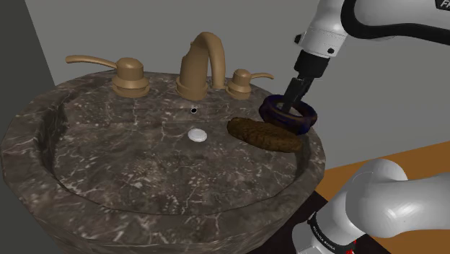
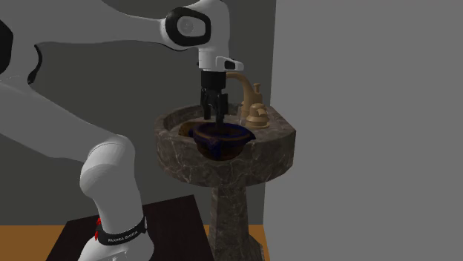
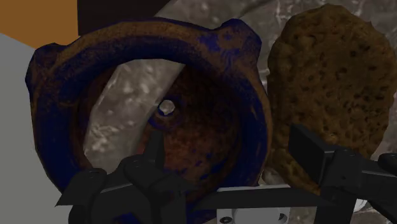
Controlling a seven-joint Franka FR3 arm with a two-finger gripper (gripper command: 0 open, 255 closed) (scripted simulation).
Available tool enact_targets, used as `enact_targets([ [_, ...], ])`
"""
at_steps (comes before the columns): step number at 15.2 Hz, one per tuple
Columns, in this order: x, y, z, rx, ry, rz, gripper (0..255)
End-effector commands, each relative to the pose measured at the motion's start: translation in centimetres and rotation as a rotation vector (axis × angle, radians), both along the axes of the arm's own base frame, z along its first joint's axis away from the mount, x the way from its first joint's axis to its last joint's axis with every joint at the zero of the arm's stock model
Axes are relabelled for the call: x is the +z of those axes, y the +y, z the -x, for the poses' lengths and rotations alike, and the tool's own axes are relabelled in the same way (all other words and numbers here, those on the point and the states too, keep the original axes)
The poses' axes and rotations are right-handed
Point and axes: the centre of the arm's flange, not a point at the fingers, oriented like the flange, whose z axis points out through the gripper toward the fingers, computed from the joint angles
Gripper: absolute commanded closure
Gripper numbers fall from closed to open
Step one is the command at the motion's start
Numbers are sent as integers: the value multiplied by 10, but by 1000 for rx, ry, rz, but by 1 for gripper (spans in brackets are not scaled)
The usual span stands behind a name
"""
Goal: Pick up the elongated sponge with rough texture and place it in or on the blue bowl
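At the right of the shoulder view, the brown sponge [image 1: 265, 134] is lying in the sink [image 1: 144, 184] basin, just beside the blue bowl [image 1: 309, 121]. The gripper [image 1: 290, 109] is hanging over the bowl, its fingers [image 3: 309, 150] standing apart.

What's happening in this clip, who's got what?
The white Franka arm hangs over the dark marble sink, at its rim on the shoulder view's right. Its jaws are open and hold nothing; they hover low above the blue bowl, one finger over its hollow and the other towards the sponge. The brown rough sponge lies in the sink right beside the bowl, not yet picked up.
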Motion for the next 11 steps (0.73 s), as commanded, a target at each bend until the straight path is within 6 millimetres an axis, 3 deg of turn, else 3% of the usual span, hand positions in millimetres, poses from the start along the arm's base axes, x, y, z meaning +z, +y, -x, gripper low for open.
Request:
enact_targets([
  [1,0,0,0,0,0,0,0],
  [3,6,51,11,24,-21,175,0],
  [6,-3,128,30,59,-53,438,0],
  [8,-20,176,43,83,-74,614,0],
  [11,-62,240,65,119,-106,877,0],
])
